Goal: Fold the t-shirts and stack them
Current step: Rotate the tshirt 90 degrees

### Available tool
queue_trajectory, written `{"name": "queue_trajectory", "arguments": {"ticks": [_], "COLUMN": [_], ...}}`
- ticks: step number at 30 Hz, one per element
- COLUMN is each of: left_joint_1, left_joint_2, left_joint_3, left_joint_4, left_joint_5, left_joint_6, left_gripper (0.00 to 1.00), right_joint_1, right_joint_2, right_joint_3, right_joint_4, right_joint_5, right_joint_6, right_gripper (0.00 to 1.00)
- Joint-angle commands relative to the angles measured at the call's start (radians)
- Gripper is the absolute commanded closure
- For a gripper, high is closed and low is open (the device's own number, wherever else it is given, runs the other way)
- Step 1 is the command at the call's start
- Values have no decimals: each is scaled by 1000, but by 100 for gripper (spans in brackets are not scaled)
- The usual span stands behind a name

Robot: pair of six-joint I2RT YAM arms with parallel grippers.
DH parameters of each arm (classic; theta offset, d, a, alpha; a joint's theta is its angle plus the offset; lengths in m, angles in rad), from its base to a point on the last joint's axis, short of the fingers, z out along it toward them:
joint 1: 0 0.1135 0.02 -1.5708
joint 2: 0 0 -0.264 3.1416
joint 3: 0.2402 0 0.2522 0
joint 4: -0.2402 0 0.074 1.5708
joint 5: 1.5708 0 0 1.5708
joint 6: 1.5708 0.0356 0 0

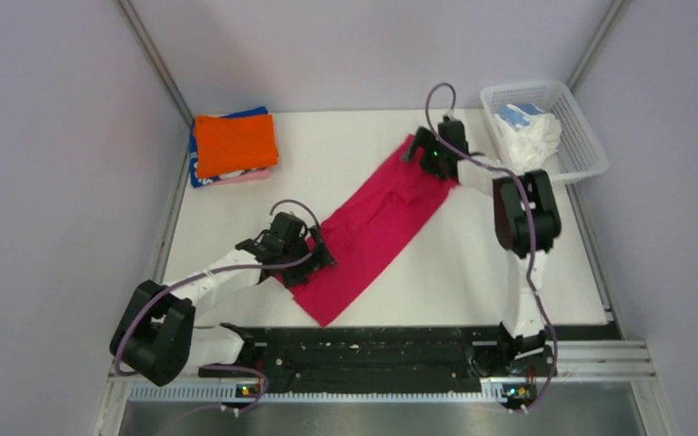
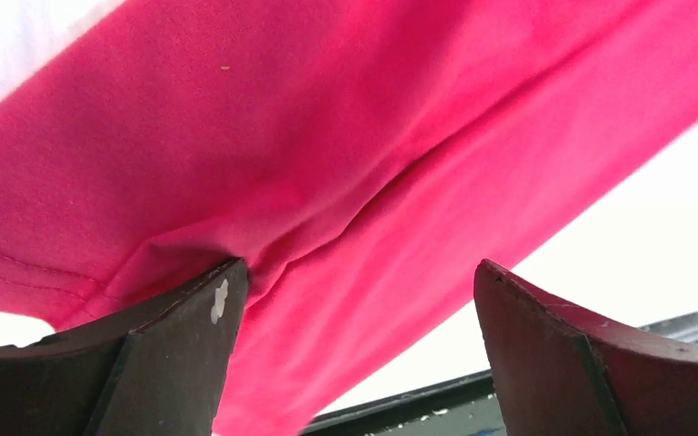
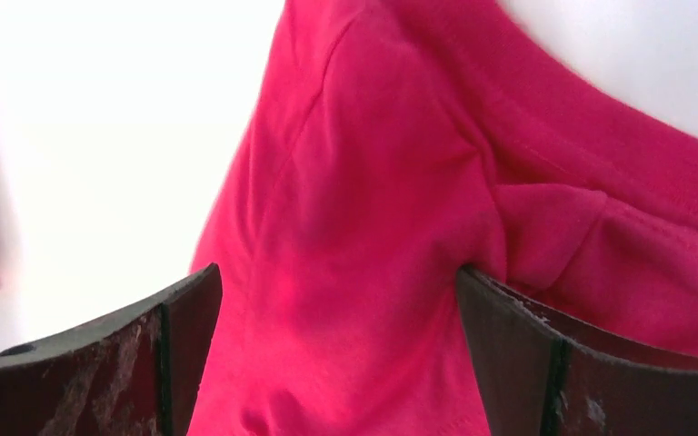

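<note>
Now left gripper (image 1: 320,257) and right gripper (image 1: 418,147) gape, unclenched, over the crimson t-shirt (image 1: 373,232).
Each sits at one end, seemingly poised to pinch for another fold.

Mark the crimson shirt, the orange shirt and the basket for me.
crimson shirt (image 1: 377,232), top view, middle of the strip.
orange shirt (image 1: 234,143), top view, its centre.
basket (image 1: 583,127), top view, right wall.

- Crimson-pink t-shirt (image 1: 377,232): soft matt cloth, stitched hems.
- Tabletop (image 1: 345,154): smooth, white, matt.
- Basket (image 1: 585,145): white plastic mesh.
- Right pincer (image 3: 336,277): dark matt fingers (image 3: 127,363), scuffed.
</note>
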Motion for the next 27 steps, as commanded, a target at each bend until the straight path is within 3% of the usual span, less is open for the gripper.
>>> {"name": "queue_trajectory", "arguments": {"ticks": [1,5,10,13,17,21,27], "left_joint_1": [-174,-317,-417,-450,-491,-529,-541], "left_joint_2": [-108,-148,18,146,167,108,-87], "left_joint_3": [-152,-189,-91,-14,54,125,131], "left_joint_4": [71,241,330,321,274,152,-28], "left_joint_5": [-31,-107,-137,-71,-95,-192,-258], "left_joint_6": [-239,-313,-291,-258,-220,-162,-90], "left_gripper": [1,1,1,1,1,1,1], "right_joint_1": [8,52,120,156,159,160,163], "right_joint_2": [343,598,795,808,774,645,353], "right_joint_3": [455,902,1179,1190,1209,1220,986], "right_joint_4": [-245,-403,-377,-236,-137,-239,-331], "right_joint_5": [-199,-304,-404,-426,-429,-346,-153], "right_joint_6": [-151,-197,-122,-63,-38,-149,-279], "right_gripper": [1,1,1,1,1,1,1]}}
